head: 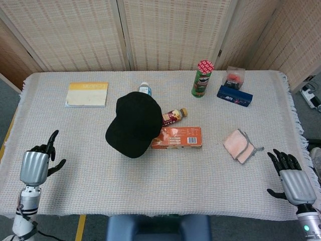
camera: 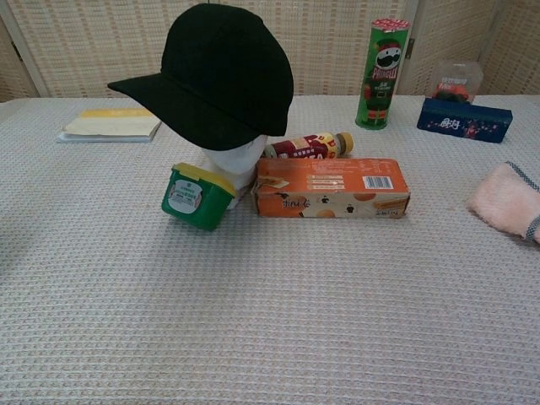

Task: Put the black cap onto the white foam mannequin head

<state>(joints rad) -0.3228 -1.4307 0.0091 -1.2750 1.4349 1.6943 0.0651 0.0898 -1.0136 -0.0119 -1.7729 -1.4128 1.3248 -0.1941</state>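
Note:
The black cap (head: 134, 122) (camera: 218, 74) sits on top of the white foam mannequin head (camera: 234, 160), brim pointing toward the table's left front. Only the head's lower part shows under the cap in the chest view; the head view hides it fully. My left hand (head: 35, 165) hovers near the table's front left edge, far from the cap, fingers spread and holding nothing. My right hand (head: 292, 179) is at the front right corner, fingers apart and empty. Neither hand appears in the chest view.
A green tub (camera: 197, 197) leans against the mannequin base, an orange box (head: 176, 137) and a drink bottle (head: 173, 116) lie right of it. A Pringles can (head: 201, 78), blue box (head: 234, 95), pink cloth (head: 241, 145) and yellow book (head: 87, 93) lie further out.

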